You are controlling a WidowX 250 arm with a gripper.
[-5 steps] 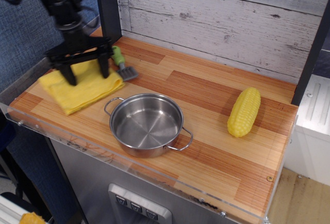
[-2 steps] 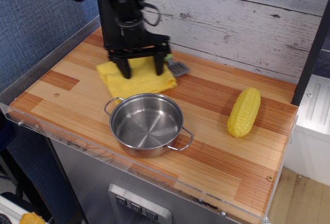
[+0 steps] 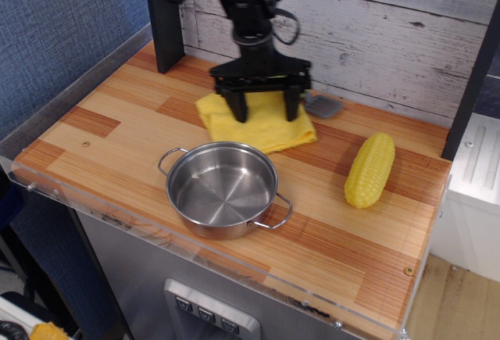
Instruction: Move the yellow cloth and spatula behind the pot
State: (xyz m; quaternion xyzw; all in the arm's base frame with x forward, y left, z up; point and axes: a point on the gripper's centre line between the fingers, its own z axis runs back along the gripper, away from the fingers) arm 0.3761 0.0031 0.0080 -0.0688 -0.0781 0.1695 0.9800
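Note:
The yellow cloth (image 3: 262, 127) lies flat on the wooden counter just behind the steel pot (image 3: 223, 187). My gripper (image 3: 264, 110) stands straight down over the cloth, jaws spread wide, with both fingertips (image 3: 237, 109) resting on the cloth. The spatula's grey slotted blade (image 3: 322, 106) sticks out past the cloth's right back corner. Its green handle is hidden behind my gripper. The pot is empty and sits near the counter's front edge.
A yellow corn cob (image 3: 370, 170) lies to the right of the pot. A dark post (image 3: 162, 19) stands at the back left. A whitewashed plank wall (image 3: 375, 35) runs along the back. A clear rim (image 3: 156, 238) edges the counter's front.
My gripper has moved from the counter's left end to the right, and the cloth and spatula have slid along under it to behind the pot. The pot and corn have not moved.

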